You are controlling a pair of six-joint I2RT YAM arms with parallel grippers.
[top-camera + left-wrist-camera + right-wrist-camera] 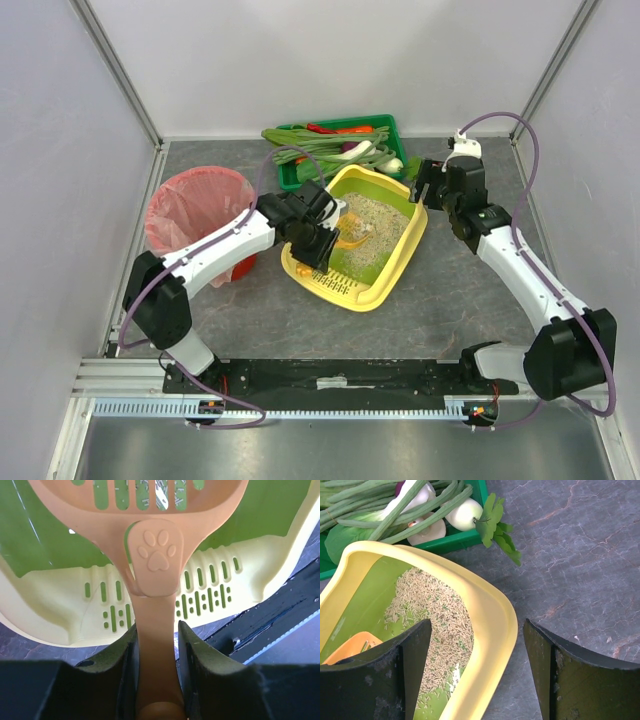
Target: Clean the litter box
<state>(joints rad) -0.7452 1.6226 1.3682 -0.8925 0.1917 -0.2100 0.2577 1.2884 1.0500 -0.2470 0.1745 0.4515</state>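
Where the table (460, 300) lies between the two arms, the litter box (338, 285) sits at mid-depth, set at an angle, its slotted yellow ledge toward the near-left and its rounded far end close to a green crate (390, 125) of vegetables (330, 145). Pale litter (375, 225) is gathered in the far and right part of the lime-green floor; the floor near the ledge shows bare. The left gripper (330, 243) reaches over the left rim from the side of the red bin (155, 215) lined with a pink bag (200, 205). Seen from the left wrist, the left gripper (156, 635) has its fingers (200, 665) pinching the handle of an orange scoop (155, 555) from both sides, just below the paw-print boss. The slotted blade points into the box, over the ledge (225, 590), with a few grains caught at the slots. From overhead the scoop (352, 240) lies inside the box near its left wall. The right gripper (425, 185) hangs above the far right corner of the box, holding nothing. Its wrist view shows the right gripper (477, 625) with fingers (410, 655) spread wide: one over the litter (430, 610), the other over bare table (580, 545), the yellow rim (492, 620) beneath the gap. Contact with the rim cannot be determined.
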